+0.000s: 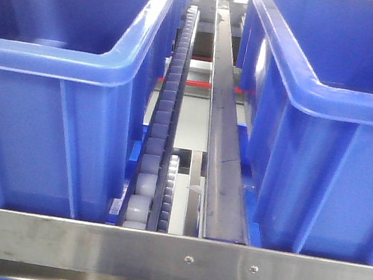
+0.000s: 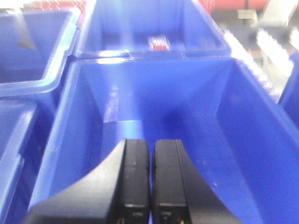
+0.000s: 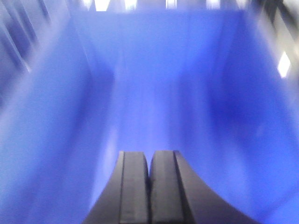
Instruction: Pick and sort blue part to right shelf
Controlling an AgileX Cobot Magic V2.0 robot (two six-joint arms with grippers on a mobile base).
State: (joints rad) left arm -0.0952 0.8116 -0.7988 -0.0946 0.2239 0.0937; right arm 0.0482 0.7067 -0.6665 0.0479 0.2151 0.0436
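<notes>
Bins fill the front view: one big blue bin (image 1: 45,89) takes the left half of frame, a second blue bin (image 1: 336,135) the right half, w/ grey roller tracks (image 1: 157,142) and a steel divider bar (image 1: 221,167) running up the centre between them. Flat front rail (image 1: 85,245) crosses the bottom of frame, two screws (image 1: 188,259) right of centre. This reads as the right shelf; no arm shows in this view.

Left wrist view: left gripper (image 2: 150,186) sits bottom centre, fingers pressed nearly together w/ only a thin slit between, nothing held. It looks down into a blue bin (image 2: 243,140) whose floor looks bare. Another bin behind, at top centre, has a small red-and-white item (image 2: 159,43) (too blurred to name).

Right wrist view: right gripper (image 3: 149,186) also bottom centre, pads touching, nothing between them. Blurred blue bin interior (image 3: 60,140) ahead, no contents visible.

Blue part: not visible in any view, so its place can't be told. Judging from the task, pick is not yet made.

Handling guess: small solid plastic block, so prob light, stiff, not fragile, smooth and a bit slippery. Best hold is likely across the flat body sides below the sloped shoulders, not the wide cap, which could twist out of the pads.
</notes>
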